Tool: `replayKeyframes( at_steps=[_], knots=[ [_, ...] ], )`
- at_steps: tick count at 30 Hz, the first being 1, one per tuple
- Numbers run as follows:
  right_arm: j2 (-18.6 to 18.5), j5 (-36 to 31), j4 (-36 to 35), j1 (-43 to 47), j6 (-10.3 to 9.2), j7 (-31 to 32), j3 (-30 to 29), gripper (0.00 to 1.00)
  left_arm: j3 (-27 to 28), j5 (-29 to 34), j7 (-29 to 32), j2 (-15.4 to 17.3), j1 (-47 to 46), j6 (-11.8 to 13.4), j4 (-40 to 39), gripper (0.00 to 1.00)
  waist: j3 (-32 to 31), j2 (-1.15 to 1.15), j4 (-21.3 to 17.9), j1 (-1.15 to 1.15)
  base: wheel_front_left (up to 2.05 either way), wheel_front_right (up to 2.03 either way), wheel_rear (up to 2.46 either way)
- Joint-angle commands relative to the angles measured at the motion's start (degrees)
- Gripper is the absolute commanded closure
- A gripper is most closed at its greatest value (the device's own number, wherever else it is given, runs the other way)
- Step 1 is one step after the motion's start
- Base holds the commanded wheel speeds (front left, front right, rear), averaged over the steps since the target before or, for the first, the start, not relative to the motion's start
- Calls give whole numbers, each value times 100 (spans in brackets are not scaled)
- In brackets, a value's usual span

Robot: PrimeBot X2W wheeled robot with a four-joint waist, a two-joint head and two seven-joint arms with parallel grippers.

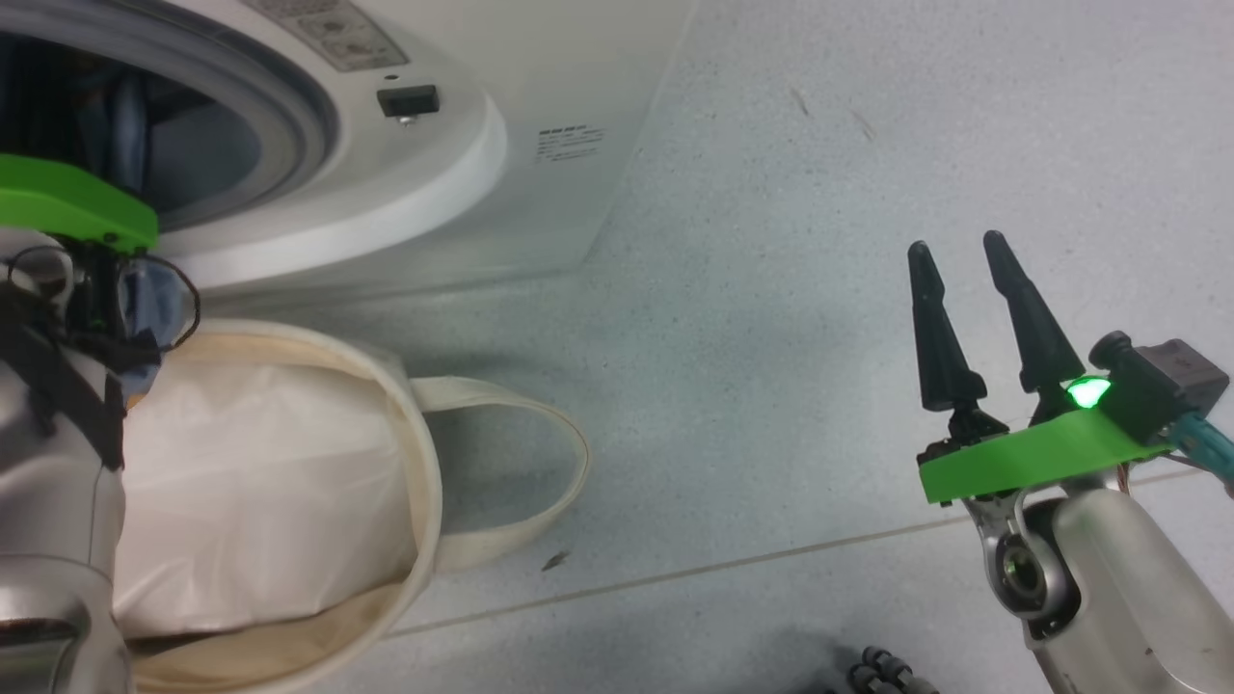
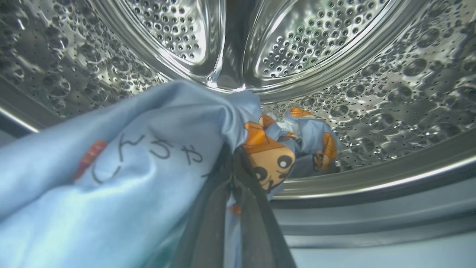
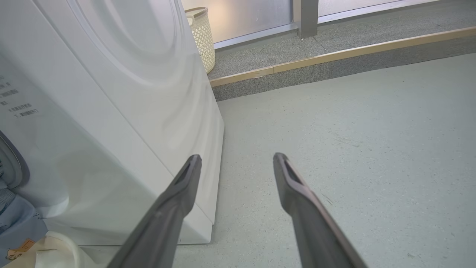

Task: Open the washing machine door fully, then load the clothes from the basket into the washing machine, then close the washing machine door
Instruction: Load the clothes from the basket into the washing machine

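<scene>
The washing machine (image 1: 434, 164) stands at the top left with its round opening uncovered; its door is out of view. My left arm reaches into that opening, its green wrist plate (image 1: 67, 202) at the rim. Inside the steel drum (image 2: 372, 93), my left gripper (image 2: 232, 152) is shut on the clothes (image 2: 130, 167), light blue fabric with orange cartoon animals. Part of the fabric trails down toward the basket (image 3: 18, 223). The cream basket (image 1: 424, 482) sits on the floor below the opening, holding white padding (image 1: 260, 463). My right gripper (image 1: 954, 246) hangs open over bare floor, holding nothing.
The basket's looping handle (image 1: 569, 453) lies on the floor toward the right. Dark cables (image 1: 887, 675) show at the bottom edge. Beyond the machine's side (image 3: 111, 111) stand a cream perforated hamper (image 3: 202, 37) and a raised grey ledge (image 3: 334, 63).
</scene>
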Motion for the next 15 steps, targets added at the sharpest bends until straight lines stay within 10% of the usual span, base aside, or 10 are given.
replayKeyframes(
  at_steps=[1, 15],
  knots=[
    [-105, -52, -225, 52, 5, -71, 29, 0, 56, 43, -27, 250, -228, -34, -84, 100, 98, 0, 23, -1, 0, 0, 0],
    [-166, -167, -552, 85, 5, -71, -212, 0, 149, 596, -27, 652, -1091, -7, -731, 100, 531, 0, -339, -1, 0, 0, 0]
  ],
)
